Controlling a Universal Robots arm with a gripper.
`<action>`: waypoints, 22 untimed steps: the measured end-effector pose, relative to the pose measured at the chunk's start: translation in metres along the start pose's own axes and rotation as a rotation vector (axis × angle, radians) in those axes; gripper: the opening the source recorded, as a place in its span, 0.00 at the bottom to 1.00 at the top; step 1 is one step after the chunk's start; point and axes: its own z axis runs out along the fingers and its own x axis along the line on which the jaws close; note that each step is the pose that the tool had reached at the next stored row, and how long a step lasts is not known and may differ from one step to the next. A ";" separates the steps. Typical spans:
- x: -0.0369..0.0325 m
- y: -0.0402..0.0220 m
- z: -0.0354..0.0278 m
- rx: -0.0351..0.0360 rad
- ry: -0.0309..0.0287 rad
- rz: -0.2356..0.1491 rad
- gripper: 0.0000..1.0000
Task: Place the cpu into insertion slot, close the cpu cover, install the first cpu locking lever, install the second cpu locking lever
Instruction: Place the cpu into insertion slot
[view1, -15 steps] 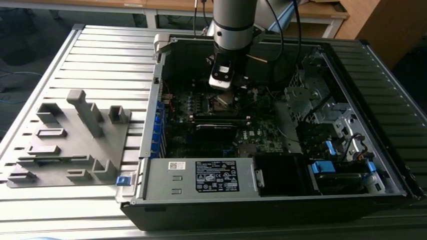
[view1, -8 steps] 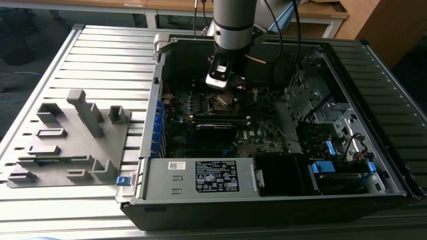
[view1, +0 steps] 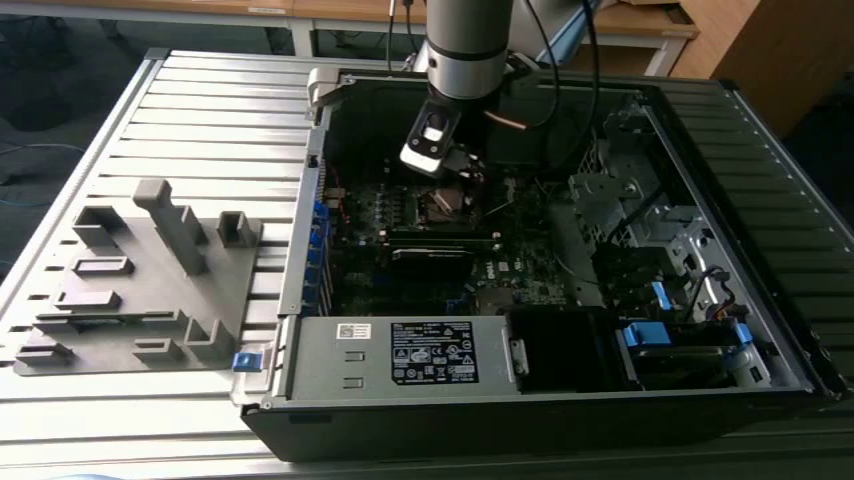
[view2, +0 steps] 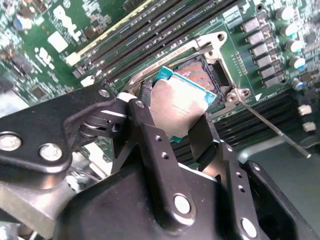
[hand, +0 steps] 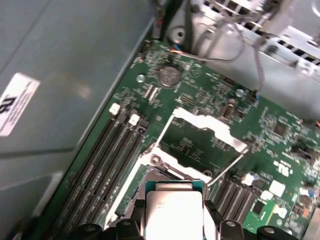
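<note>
End effector (view2: 172, 122) closed on the chip (view2: 180, 100), gripping its edges just above the socket (view2: 202, 75) directly beneath, hinged cover (hand: 202, 121) open beyond, leaving entry clear.

Slatted grey metal table (view1: 200, 110), exterior view. An open black computer case (view1: 534, 425) lies on its side directly on the slats, from the centre out to three o'clock. A grey fixture plate (view1: 147, 290) with upright blocks rests at nine o'clock, just beside the case.

silver-grey cylindrical arm (view1: 467, 40) with black cables (view1: 539, 40), ending in a black gripper (view2: 175, 114) with silver screws (view2: 181, 202).
</note>
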 end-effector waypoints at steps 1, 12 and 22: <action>0.0000 0.0000 0.0000 0.0006 -0.0017 0.019 0.54; 0.0000 0.0000 -0.0003 0.0038 -0.0104 0.115 0.54; 0.0000 0.0000 -0.0005 0.0077 -0.0211 0.233 0.54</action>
